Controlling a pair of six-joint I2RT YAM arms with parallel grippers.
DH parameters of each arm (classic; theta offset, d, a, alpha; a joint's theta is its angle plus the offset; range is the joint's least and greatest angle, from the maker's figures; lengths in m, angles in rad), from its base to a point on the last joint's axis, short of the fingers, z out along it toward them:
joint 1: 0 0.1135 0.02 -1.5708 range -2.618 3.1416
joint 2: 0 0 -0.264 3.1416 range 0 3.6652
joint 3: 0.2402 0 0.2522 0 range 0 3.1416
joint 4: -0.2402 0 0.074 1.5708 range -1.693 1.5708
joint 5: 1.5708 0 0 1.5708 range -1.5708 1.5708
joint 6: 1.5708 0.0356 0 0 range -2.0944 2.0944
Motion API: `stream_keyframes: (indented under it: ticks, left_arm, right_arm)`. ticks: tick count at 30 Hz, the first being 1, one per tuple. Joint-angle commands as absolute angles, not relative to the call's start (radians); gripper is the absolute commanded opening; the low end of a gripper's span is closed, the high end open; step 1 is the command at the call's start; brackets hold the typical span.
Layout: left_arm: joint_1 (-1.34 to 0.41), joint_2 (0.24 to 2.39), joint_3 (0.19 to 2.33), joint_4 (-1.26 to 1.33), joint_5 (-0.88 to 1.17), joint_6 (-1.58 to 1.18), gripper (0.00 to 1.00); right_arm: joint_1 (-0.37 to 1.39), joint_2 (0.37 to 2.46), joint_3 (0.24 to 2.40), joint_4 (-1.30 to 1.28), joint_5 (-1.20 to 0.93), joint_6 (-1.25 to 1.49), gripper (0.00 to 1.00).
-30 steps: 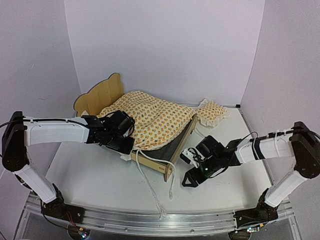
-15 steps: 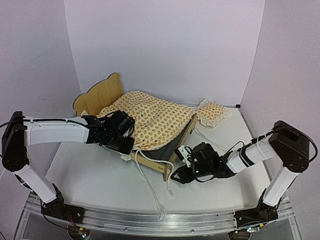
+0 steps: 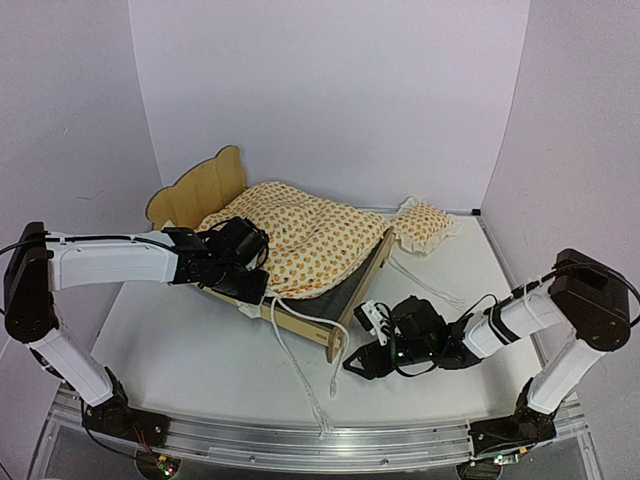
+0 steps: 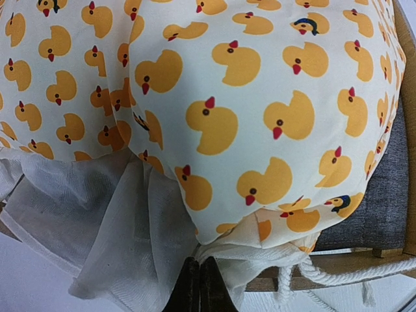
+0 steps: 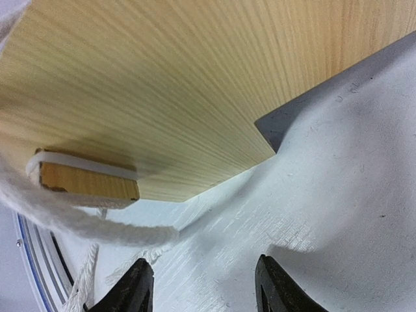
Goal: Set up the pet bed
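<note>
pet bed [image 3: 206, 190] sits left of centre on the counter [image 3: 180, 340], with the duck-print bedding [image 3: 310, 240] heaped on it and spilling over the near rail. left fingers [image 4: 190, 292] are pinched shut on its ruffle, right fingers [image 5: 128, 292] are apart and empty by the footboard corner. roughly halfway i'd say: bedding needs straightening, and the pillow [image 3: 423, 222] is off by the back wall.

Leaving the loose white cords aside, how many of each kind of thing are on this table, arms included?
Wooden pet bed: 1
Duck-print quilt: 1
Duck-print pillow: 1
Robot arms: 2, the left arm and the right arm
Total: 5
</note>
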State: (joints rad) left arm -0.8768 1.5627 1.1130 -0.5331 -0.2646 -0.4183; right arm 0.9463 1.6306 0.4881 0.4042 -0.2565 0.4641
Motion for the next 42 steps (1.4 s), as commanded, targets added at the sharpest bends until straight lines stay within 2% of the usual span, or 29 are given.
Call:
stream_keyframes:
  ticks: [1,5,10,13,17,18,21,25,29,38,42]
  left_arm:
    - [-0.872,1.559,1.157,-0.521,-0.278,-0.415,0.0]
    - [-0.871,1.559,1.158,-0.52,-0.273,-0.418,0.0]
    - [-0.871,1.551,1.162,-0.519,-0.265,-0.417,0.0]
    - [-0.871,1.548,1.168,-0.519,-0.265,-0.416,0.0]
    - [-0.87,1.548,1.173,-0.52,-0.281,-0.418,0.0]
    - [-0.87,1.55,1.176,-0.519,-0.283,-0.419,0.0]
    - [-0.868,1.556,1.182,-0.518,-0.304,-0.422,0.0]
    - [-0.857,1.543,1.183,-0.511,-0.346,-0.443,0.0]
    - [-0.847,1.522,1.177,-0.481,-0.386,-0.465,0.0]
    - [-0.83,1.469,1.18,-0.455,-0.503,-0.489,0.0]
    - [-0.824,1.464,1.188,-0.448,-0.511,-0.485,0.0]
  right_arm:
    - [0.969,1.633,0.508,0.463,-0.194,0.477,0.54]
    - [0.974,1.704,0.539,0.538,-0.159,0.483,0.51]
    - [0.987,1.752,0.563,0.593,-0.146,0.504,0.4]
    - [0.991,1.757,0.563,0.617,-0.159,0.526,0.29]
    - [0.996,1.689,0.531,0.574,-0.146,0.56,0.03]
    - [0.997,1.657,0.521,0.538,-0.15,0.564,0.0]
    - [0.999,1.517,0.544,0.321,-0.183,0.547,0.0]
    - [0.999,1.384,0.728,-0.132,-0.204,0.439,0.0]
    - [0.997,1.42,1.003,-0.462,-0.202,0.346,0.0]
    - [0.995,1.731,1.472,-0.574,-0.157,0.187,0.0]
    - [0.996,1.837,1.57,-0.589,-0.105,0.127,0.0]
